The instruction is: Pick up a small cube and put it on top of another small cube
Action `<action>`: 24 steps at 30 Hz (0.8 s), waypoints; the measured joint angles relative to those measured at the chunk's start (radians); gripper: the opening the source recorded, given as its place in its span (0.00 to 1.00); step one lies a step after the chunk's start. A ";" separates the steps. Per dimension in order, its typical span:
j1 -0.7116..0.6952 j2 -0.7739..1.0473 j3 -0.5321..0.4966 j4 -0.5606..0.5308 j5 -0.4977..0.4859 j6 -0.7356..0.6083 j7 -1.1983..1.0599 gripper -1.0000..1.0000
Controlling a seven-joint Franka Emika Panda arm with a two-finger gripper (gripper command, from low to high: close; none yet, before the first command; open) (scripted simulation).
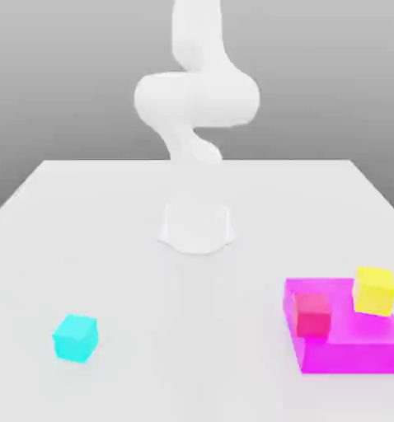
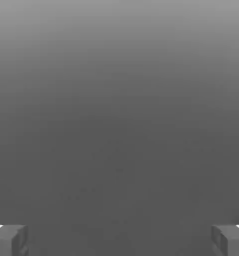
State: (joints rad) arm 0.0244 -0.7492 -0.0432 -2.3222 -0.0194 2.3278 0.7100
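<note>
The small bright cyan cube (image 1: 75,338) rests alone on the white table (image 1: 110,222), near the front at the exterior view's left. A red-pink cube (image 1: 312,314) and a yellow cube (image 1: 375,290) sit on a magenta block (image 1: 349,348) at the exterior view's right. In the hand view my gripper (image 2: 119,240) is open, its two grey fingertips (image 2: 9,240) set far apart with nothing between them, against plain grey background. The white arm (image 1: 196,95) rises over the table's middle and leaves the exterior view upward.
The arm's round base (image 1: 197,224) stands at the table's centre. The magenta block is a low wide slab close to the front right edge. Bare table lies between the cyan cube and the magenta block.
</note>
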 joint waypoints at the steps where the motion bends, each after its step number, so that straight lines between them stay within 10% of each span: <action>1: 0.009 0.022 -0.018 -0.010 -0.006 0.012 -0.040 0.50; 24: 0.170 0.471 -0.445 -0.214 -0.028 0.271 -0.979 0.50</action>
State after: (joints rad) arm 0.1944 -0.2779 -0.4878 -2.5366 -0.0474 2.5990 -0.2687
